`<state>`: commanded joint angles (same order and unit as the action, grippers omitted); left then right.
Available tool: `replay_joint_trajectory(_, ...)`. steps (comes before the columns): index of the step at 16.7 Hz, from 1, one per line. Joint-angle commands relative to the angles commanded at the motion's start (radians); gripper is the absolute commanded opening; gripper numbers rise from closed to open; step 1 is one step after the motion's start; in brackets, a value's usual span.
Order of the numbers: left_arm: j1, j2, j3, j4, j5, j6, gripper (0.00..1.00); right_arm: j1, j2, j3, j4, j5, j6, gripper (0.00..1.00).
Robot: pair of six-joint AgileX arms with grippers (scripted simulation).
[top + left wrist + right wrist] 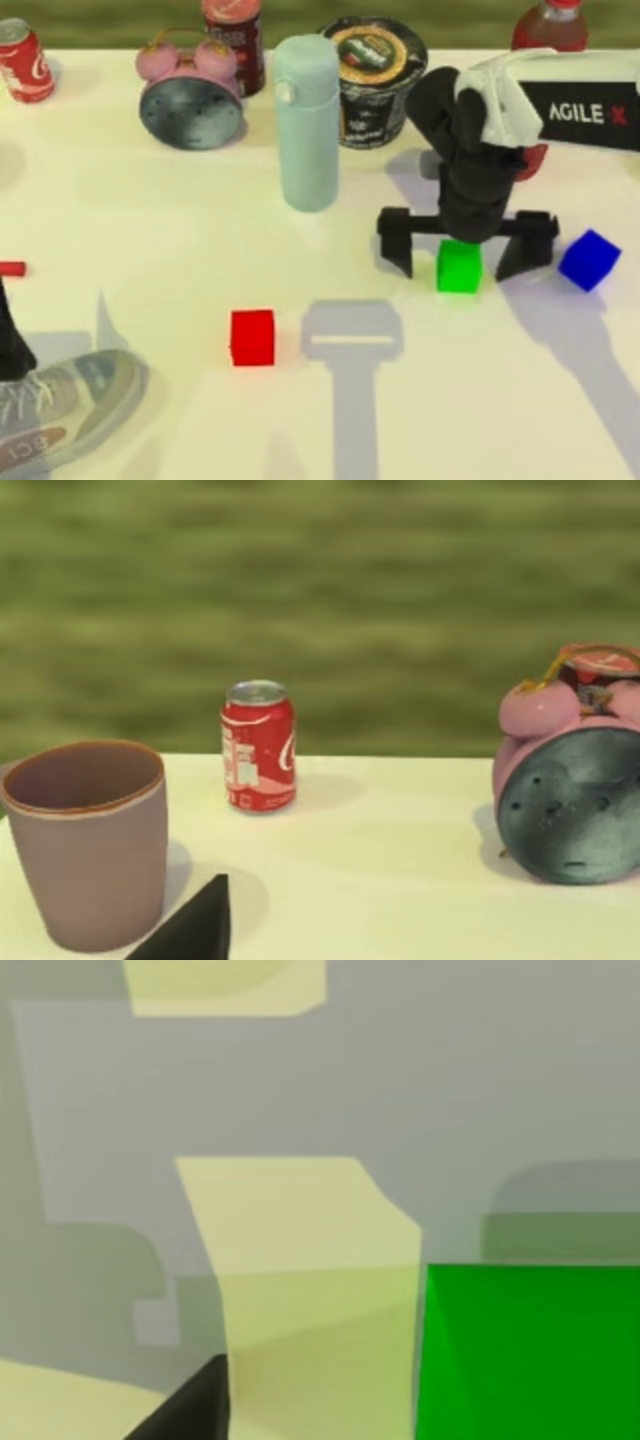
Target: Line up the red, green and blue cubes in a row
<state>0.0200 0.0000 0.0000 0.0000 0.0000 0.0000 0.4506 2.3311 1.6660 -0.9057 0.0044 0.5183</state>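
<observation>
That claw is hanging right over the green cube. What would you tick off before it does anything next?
1. Right gripper fingers wide open: ok.
2. Green cube between the fingers, roughly centred: ok.
3. Fingers touching the cube: cannot tell.
4. Blue cube apart from the nearest finger: ok, though close.
5. Red cube standing free, at the table's left of green: ok.
6. Left gripper parked at the left edge, out of the way: ok.

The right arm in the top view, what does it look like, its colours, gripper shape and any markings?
The right arm has a white shell over black segments, with a white AGILE and a red X on a black panel. Its gripper is black: a straight crossbar with two wedge-shaped fingers. No cables show.
</observation>
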Motion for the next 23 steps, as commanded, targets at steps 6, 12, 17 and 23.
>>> replay_joint_trajectory(6,0.000,0.000,0.000,0.000,0.000,0.000,1.00,0.000,0.000,0.000,0.000,0.000,0.000,0.47)
replay_joint_trajectory(12,0.000,0.000,0.000,0.000,0.000,0.000,1.00,0.000,0.000,0.000,0.000,0.000,0.000,0.02)
replay_joint_trajectory(17,0.000,0.000,0.000,0.000,0.000,0.000,1.00,0.000,0.000,0.000,0.000,0.000,0.000,0.00)
replay_joint_trajectory(23,0.000,0.000,0.000,0.000,0.000,0.000,1.00,-0.002,-0.019,0.015,-0.023,0.006,-0.002,0.00)
